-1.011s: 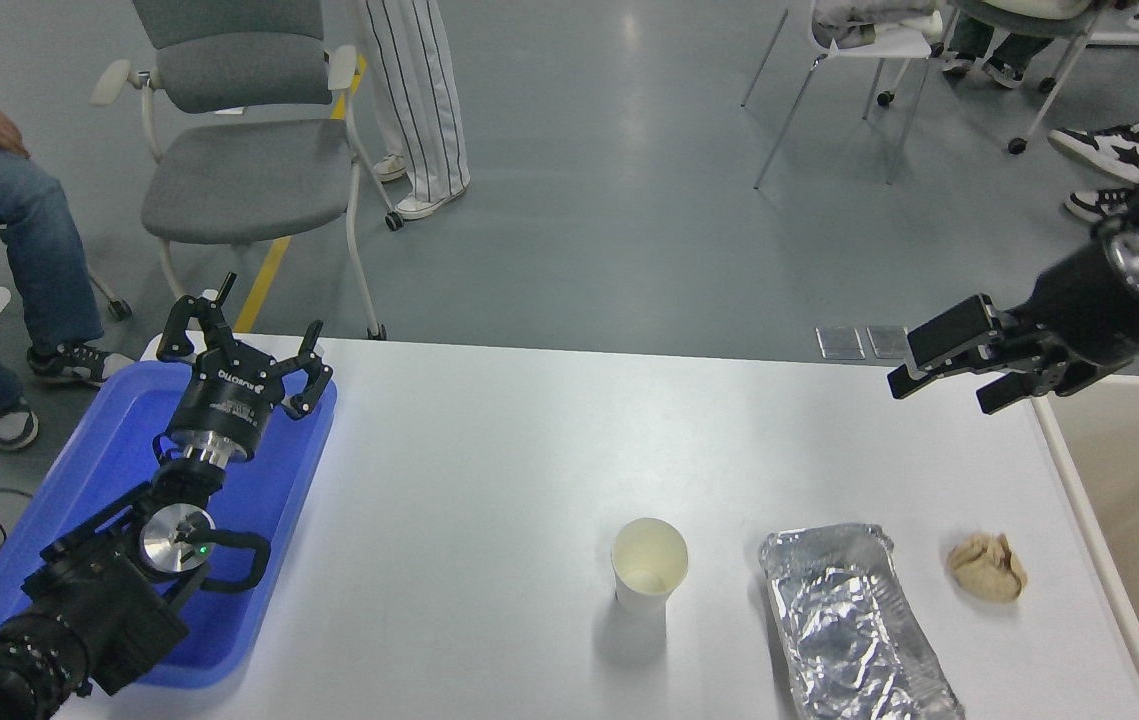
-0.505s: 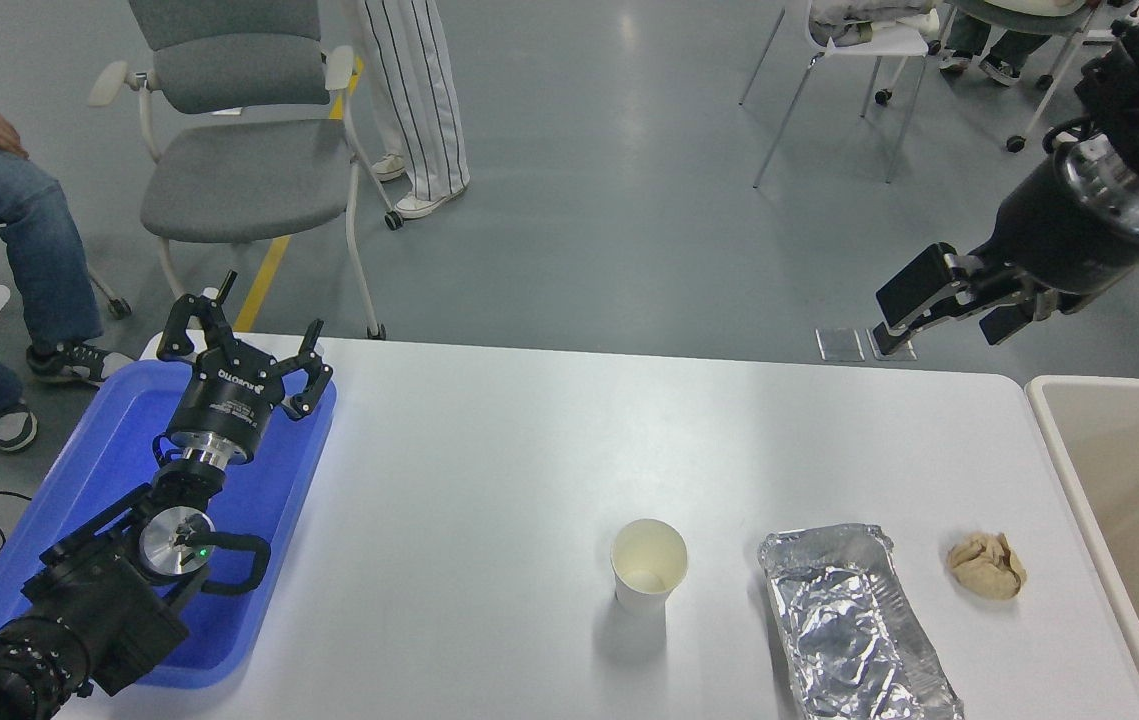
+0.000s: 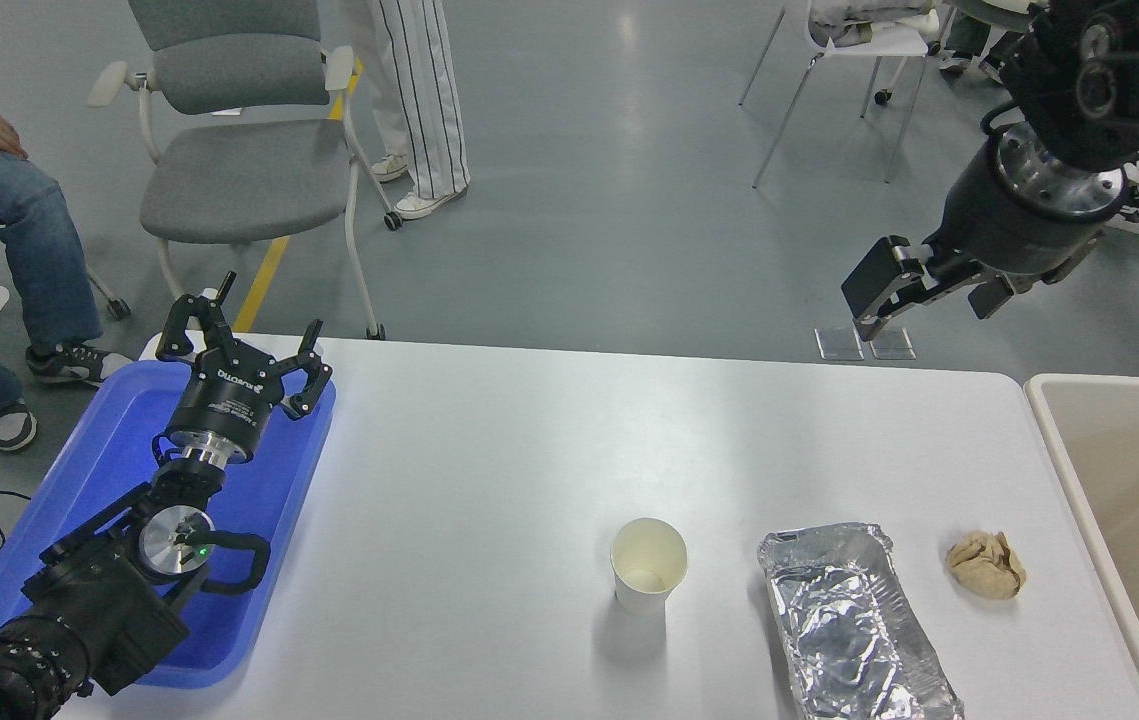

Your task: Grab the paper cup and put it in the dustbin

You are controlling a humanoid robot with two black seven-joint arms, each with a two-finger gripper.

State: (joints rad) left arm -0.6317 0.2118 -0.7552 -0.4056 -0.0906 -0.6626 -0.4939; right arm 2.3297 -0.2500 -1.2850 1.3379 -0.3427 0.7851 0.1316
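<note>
Below and left of the right pincer (image 3: 914, 300): cup (image 3: 648, 568), upright on the worktop (image 3: 529, 450), mouth up, well apart from the fingers.
Right pincer: raised high past the worktop's far edge, fingers spread wide, holding nothing.
Cup axis: vertical, so a grasp from the side across the wall looks the likeliest fit.
Nearer arm: judged the right; a long descent toward the near side needed first.
Left pincer (image 3: 241, 345): parked far off to the left over the blue tray (image 3: 99, 470), fingers spread, empty.
Bin (image 3: 1119, 520): right of and below the right pincer, against the worktop's right edge; visible part of the inside bare.
Cup contents: cream inside, apparently empty.
Foil tray (image 3: 849, 625): just right of the cup, between cup and bin; nothing visible inside.
Paper ball (image 3: 986, 565): right of the foil tray, near the bin's rim.
Blue tray contents: nothing visible beyond the left arm above it.
Risk: foil tray close beside the cup, so little room on that side for a finger.
</note>
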